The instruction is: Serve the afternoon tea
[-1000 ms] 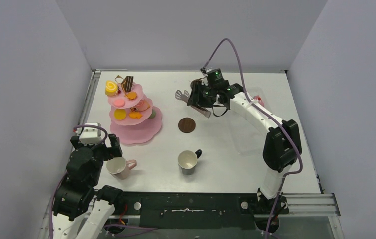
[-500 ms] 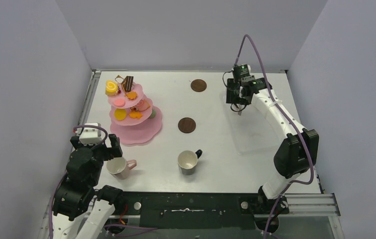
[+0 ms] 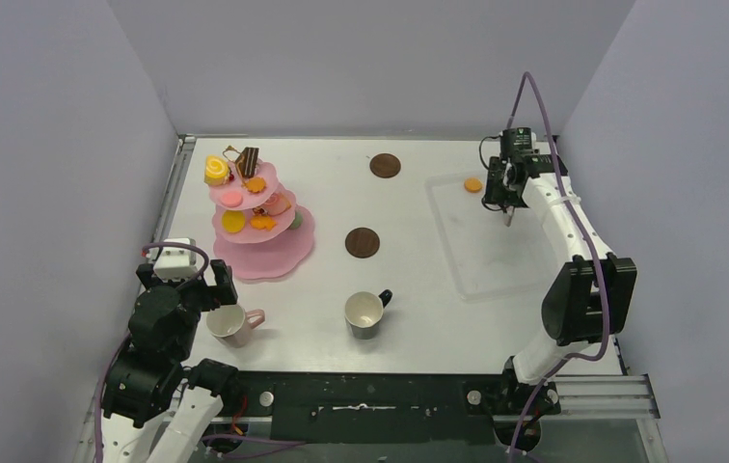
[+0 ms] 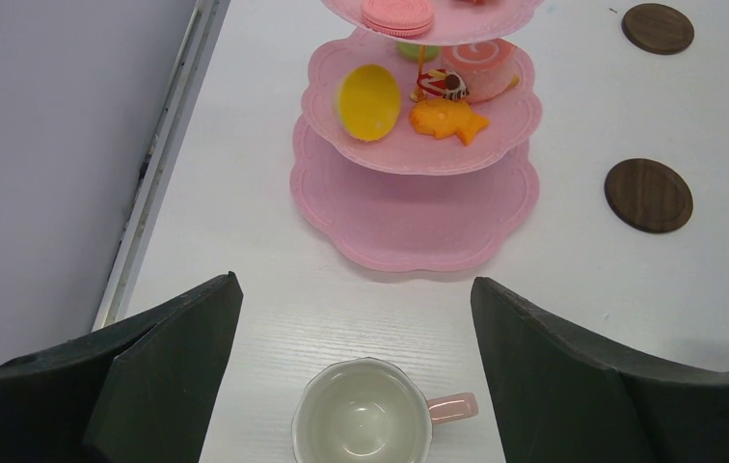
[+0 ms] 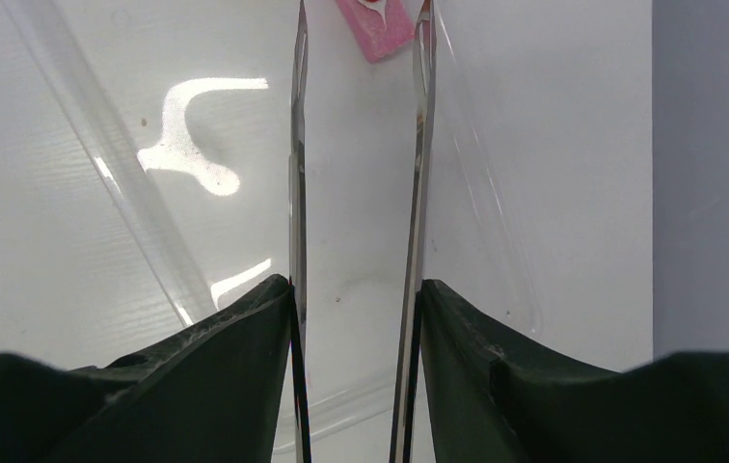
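Our right hand (image 5: 356, 289) clamps the tongs (image 5: 419, 145), arms part-squeezed. Ahead of it, pink pastry (image 5: 375, 24) sits between them: probably light, stiff, slick; we'd pinch its long sides.

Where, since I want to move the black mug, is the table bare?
Bare: between the near coaster and the clear tray; between black mug and pink mug. Crowded: the left, around the pink stand; the tray's far end, with an orange pastry.
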Motion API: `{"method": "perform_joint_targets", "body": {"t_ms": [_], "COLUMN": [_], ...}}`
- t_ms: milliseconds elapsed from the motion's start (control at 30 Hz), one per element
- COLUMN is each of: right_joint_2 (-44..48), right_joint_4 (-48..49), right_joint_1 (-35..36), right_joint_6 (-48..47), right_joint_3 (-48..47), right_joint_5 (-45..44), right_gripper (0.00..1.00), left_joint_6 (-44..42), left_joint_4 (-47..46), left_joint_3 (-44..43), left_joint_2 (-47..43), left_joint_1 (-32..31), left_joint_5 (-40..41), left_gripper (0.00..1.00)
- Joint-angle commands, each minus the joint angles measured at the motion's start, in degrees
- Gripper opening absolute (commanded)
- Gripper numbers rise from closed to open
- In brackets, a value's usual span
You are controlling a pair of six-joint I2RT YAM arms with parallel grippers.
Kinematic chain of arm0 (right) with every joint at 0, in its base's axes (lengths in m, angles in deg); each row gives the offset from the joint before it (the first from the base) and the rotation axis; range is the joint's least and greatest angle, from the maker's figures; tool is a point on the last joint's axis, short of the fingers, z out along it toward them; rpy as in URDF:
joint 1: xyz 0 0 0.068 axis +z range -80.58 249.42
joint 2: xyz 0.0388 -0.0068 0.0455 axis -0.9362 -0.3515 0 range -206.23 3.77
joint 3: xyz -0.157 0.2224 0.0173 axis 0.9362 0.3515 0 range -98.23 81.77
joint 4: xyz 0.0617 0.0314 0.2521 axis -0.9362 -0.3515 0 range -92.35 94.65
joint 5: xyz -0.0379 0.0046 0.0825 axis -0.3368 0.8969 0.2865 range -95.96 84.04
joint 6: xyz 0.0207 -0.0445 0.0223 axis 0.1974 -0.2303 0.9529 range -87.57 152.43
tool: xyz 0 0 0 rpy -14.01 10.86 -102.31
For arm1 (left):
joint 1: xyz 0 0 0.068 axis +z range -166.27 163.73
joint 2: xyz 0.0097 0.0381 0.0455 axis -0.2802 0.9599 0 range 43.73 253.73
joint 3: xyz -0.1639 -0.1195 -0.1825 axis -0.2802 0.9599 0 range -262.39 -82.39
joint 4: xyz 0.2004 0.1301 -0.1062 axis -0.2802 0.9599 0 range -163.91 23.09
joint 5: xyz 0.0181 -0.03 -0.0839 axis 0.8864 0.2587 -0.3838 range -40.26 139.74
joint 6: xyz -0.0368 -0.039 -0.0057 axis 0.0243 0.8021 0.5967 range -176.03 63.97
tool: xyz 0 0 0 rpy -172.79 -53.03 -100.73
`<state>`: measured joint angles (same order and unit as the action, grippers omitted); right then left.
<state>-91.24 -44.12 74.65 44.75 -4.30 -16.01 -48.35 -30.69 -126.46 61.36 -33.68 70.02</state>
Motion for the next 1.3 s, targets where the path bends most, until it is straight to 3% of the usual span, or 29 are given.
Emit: {"method": "perform_joint_targets", "body": {"t_ms": [0,467,1267], "right_joint_2": [1.14,-1.61,-6.98], "right_joint_4": [3.09,6.83,6.35], "right_joint_1": [-1.5,-7.95,-8.49], "right_joint_6": [-1.57,-3.0,-4.14], "right_joint_3": [0.27,2.29,2.03], "right_joint_5": [-1.08,8.98,13.35], "right_gripper": [0.49,0.51,0.53], "left_joint_6": [-0.48,-0.48,-0.39], "left_joint_4": [-3.41,-3.41,-3.23], "left_joint_3": [-0.26,-0.34,-0.39], "left_joint_2": [-0.05,-0.05,-0.25], "left_joint_1": [0.36,0.27,0.29], "left_joint_5": [-1.11,-1.04,-0.85], "left_gripper": [0.88,0.88,0.88]}}
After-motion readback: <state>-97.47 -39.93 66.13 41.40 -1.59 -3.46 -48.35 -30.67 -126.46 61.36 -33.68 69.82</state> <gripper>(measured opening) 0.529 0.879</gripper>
